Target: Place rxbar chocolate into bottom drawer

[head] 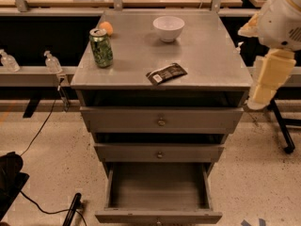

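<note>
The small flat snack bar in its dark brown-black wrapper with a white label patch (166, 73) lies flat on the grey metal tabletop (211, 55) of the cabinet, near the front edge and a little right of the middle, turned at a slant. Down below, the lowest and deepest grey metal drawer (159, 185) stands pulled well out over the speckled floor, its inside open to view. The two grey drawers above it, the middle one (188, 152) and the top one (197, 120), are pushed in, each with a small round knob.

Back on the tabletop, a green patterned can (101, 48) stands upright towards the left side, with a small orange fruit (107, 28) just behind it. A white round bowl (168, 28) sits near the back, well apart from the bar.

The robot's pale cream claw (259, 98) hangs off the cabinet's right side, beside the tabletop's front corner, touching nothing. It is spread fully open.
</note>
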`<state>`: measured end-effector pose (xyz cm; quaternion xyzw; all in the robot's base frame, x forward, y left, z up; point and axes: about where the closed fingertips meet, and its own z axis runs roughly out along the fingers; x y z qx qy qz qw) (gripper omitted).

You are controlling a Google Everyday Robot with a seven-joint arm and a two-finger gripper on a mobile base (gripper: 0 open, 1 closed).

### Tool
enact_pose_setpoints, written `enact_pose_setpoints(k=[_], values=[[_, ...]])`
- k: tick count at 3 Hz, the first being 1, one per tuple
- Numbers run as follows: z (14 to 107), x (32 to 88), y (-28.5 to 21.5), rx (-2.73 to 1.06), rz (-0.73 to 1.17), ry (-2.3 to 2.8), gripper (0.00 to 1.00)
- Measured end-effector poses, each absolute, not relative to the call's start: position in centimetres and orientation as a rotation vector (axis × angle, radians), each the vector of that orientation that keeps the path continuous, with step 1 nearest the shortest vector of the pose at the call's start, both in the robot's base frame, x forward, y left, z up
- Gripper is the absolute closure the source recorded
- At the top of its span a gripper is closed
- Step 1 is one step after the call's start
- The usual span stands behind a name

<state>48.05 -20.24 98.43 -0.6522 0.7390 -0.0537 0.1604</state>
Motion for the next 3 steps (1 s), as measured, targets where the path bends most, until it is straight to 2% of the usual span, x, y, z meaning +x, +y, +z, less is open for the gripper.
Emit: enact_pose_setpoints(k=[1, 2, 3], values=[[97.8, 51.8, -18.0, -1.987, -0.134, 2.02, 0.0], [93.3, 57.5, -13.8, -2.122, -0.125, 1.99, 0.0], [90.9, 60.5, -12.3, -2.159, -0.09, 1.985, 0.0]])
